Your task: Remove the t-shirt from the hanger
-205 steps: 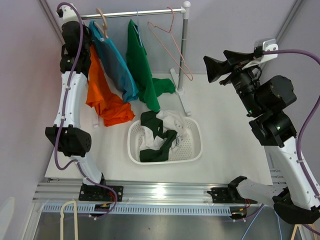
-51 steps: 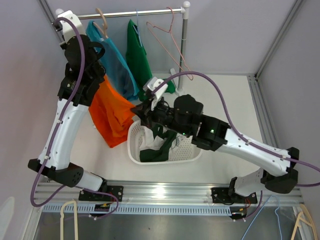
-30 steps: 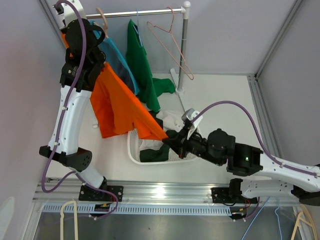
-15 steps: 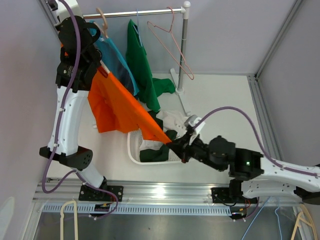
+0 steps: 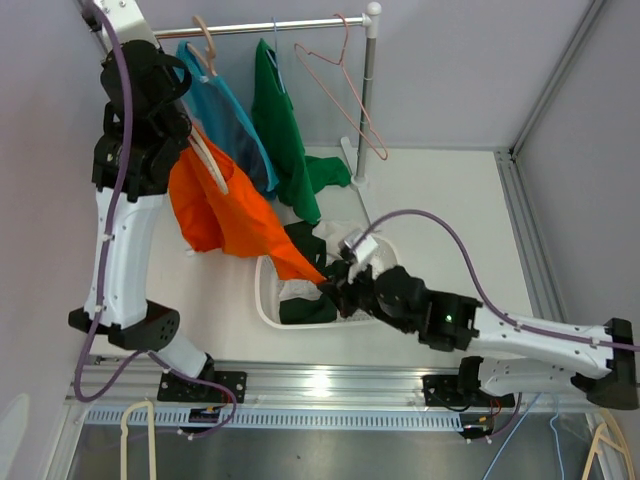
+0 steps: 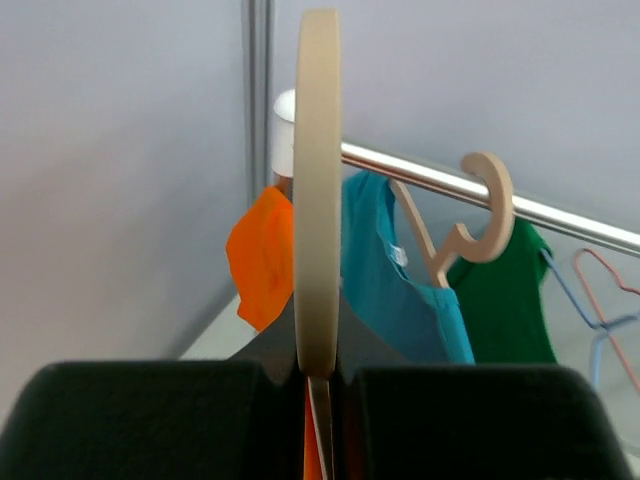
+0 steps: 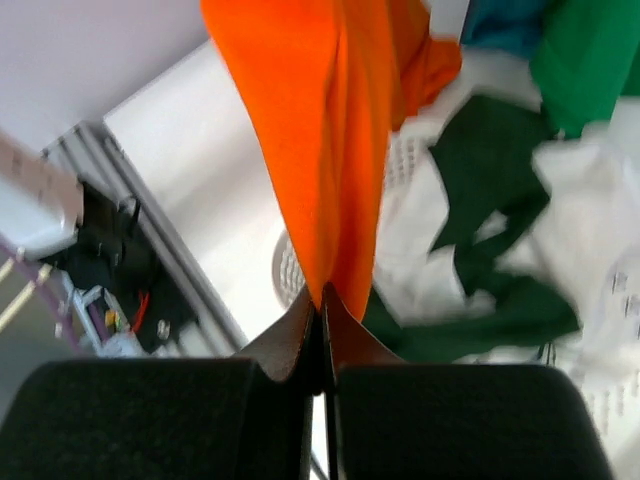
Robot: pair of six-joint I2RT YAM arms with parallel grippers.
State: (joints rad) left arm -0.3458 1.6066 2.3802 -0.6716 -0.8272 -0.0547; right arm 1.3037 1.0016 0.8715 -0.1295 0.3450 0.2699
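A: What's on the rail (image 5: 280, 25)?
B: Teal shirt (image 5: 232, 120) on a wooden hanger (image 5: 205, 45). Green shirt (image 5: 280, 130) just beside it, its hem down on the worktop (image 5: 450, 230). Bare pink wire hanger (image 5: 345, 85) near the post end.
A: Basket?
B: White basket (image 5: 264, 295) on the worktop, near the green shirt's hem. Dark green garment (image 5: 303, 243) and white garment (image 5: 340, 235) heaped inside.

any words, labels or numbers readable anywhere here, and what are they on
No text can be read in any view.
white cloth: small dark print at its right edge, too blurred to read.
teal t-shirt, white neck tag: too small to read.
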